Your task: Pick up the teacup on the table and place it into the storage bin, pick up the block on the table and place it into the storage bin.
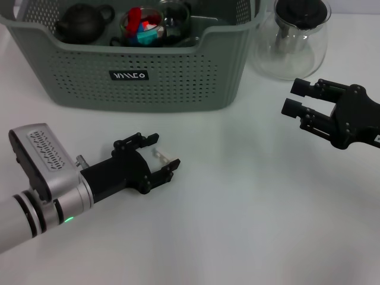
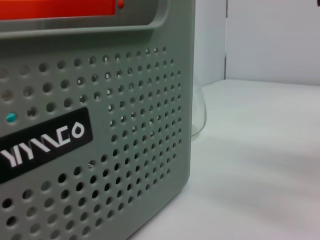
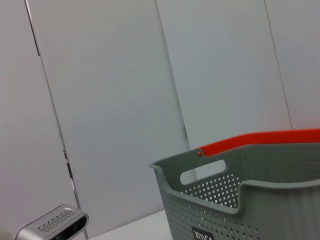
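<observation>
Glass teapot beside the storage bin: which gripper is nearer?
Right. The right gripper hovers just in front of the glass teapot; the left gripper sits far across the table, before the storage bin.

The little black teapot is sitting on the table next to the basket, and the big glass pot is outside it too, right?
Not quite. In the head view the black teapot sits inside the storage bin, not beside it. The glass pot is indeed outside, on the table.

Matt perforated plastic storage bin (image 1: 178, 77), clear glossy glass pot (image 1: 291, 44)
</observation>
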Robot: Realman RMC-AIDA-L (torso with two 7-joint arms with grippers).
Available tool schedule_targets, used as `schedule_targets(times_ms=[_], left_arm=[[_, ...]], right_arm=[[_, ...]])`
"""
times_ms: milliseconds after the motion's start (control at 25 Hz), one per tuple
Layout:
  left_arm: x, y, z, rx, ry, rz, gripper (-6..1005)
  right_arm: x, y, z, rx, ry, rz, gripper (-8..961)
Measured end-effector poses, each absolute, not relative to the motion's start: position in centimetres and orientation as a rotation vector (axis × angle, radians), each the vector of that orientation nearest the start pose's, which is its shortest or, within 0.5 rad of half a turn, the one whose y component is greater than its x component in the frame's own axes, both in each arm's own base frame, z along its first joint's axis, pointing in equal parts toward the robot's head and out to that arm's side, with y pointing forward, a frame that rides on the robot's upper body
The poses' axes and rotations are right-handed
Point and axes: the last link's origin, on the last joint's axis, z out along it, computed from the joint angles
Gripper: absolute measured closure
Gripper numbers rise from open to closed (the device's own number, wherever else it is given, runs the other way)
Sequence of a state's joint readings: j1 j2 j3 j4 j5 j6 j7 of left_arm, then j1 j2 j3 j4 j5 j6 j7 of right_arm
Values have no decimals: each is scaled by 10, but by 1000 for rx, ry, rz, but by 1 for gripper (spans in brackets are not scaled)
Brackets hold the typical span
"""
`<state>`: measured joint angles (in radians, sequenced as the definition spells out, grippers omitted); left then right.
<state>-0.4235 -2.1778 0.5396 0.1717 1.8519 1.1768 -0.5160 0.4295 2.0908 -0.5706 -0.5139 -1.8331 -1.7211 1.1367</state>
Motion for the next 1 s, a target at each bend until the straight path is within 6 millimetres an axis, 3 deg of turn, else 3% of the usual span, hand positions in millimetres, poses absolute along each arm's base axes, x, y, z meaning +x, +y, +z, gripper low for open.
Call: schedule_targets(times_ms=[400,600,680,840,1000], left_arm=[[-316,265,-108,-2446,-317,-500,291],[-315,265,-109,-2414,-325,-507,368],[-315,265,-107,-2406,-333,-517,585],[-317,267,-104,-2397,-390,-532,584],[-319,264,-88,-2382,-391,-606,583]], right_arm=[[275,287,2,-2549,528,1079,449],[275,287,2,-2548,530,1079,449],[275,287,2,-2548,530,1079,449],[275,287,3,-2549,529,1080,449],[276,286,4,-2551,527,1082,449]])
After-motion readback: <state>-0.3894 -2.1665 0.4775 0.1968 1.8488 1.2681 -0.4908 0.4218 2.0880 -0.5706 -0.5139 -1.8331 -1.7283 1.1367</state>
